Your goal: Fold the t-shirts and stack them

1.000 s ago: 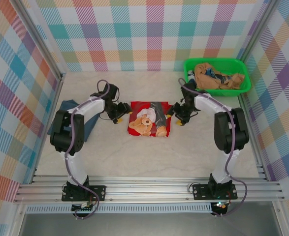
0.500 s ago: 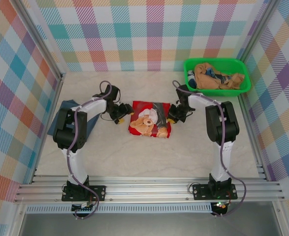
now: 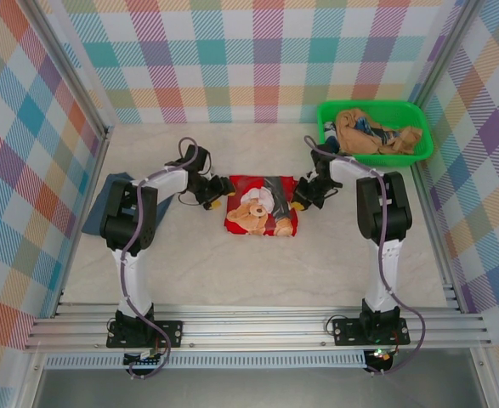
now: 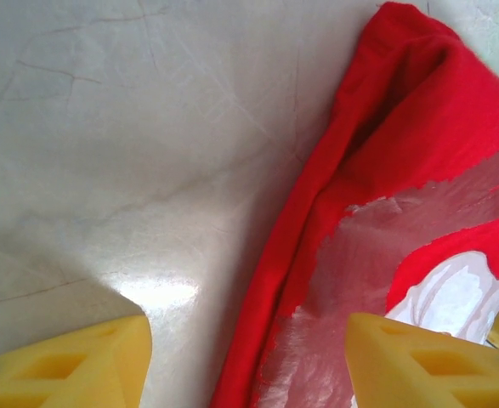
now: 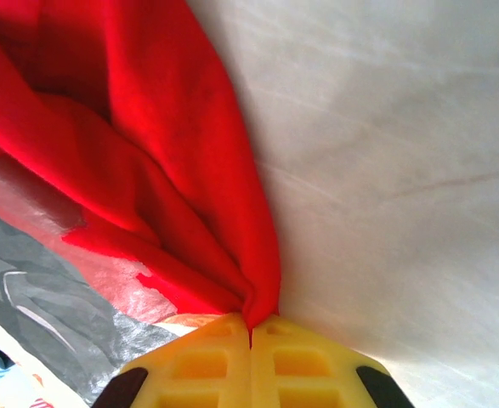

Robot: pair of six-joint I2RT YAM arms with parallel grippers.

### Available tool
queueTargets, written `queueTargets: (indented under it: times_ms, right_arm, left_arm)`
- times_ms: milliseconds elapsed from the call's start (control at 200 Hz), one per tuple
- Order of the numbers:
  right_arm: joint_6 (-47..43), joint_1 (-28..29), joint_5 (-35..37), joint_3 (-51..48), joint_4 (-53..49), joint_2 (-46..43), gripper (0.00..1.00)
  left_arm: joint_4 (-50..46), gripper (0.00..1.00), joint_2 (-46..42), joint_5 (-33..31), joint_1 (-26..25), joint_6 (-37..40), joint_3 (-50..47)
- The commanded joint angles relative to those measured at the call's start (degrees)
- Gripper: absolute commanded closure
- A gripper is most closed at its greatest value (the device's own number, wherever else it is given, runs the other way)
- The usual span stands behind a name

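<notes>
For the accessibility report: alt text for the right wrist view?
The right gripper, shut, pinches a fold of the red shirt at its edge. The shirt's grey print shows lower left; the pale table lies to the right.

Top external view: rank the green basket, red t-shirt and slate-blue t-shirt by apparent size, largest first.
1. green basket
2. red t-shirt, folded
3. slate-blue t-shirt, by its visible part; the left arm covers some of it, so its rank against the red one is unsure.

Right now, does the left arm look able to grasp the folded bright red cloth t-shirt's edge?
Probably yes: the left gripper is open, its yellow fingers straddling the edge of the bright red t-shirt, with nothing in between.
</notes>
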Motion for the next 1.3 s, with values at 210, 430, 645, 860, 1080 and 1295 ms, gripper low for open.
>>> queueTargets:
  times_ms: [210, 430, 645, 860, 1080, 1295]
  right_arm:
    - [-1.49, -0.42, 1.88, 1.64, -3.67, 4.86, 1.00]
    - [-1.13, -0.42, 1.19, 1.71, -3.49, 4.60, 1.00]
    - [-0.61, -0.42, 0.89, 2.48, -3.50, 4.71, 1.00]
    - [-0.34, -0.38, 1.66, 2.53, -3.91, 3.82, 1.00]
    - [0.64, 0.33, 5.48, -1.54, -5.22, -4.60, 0.70]
    - [0.25, 2.13, 8.13, -7.68, -6.29, -16.20, 0.44]
  left_arm:
    - [7.37, 0.46, 6.54, 1.71, -8.80, -4.36, -0.29]
    - [13.41, 0.65, 7.09, 4.74, -9.65, -7.82, 2.22]
    - [2.91, 0.75, 7.13, 0.51, -11.99, -3.83, 6.25]
    - [0.14, 1.00, 2.90, -6.86, -11.65, -3.06, 6.51]
    - [-10.73, 1.00, -2.57, -14.41, -8.78, -0.30, 8.71]
    - [-21.96, 1.00, -8.90, -16.23, -6.37, 10.98, 9.43]
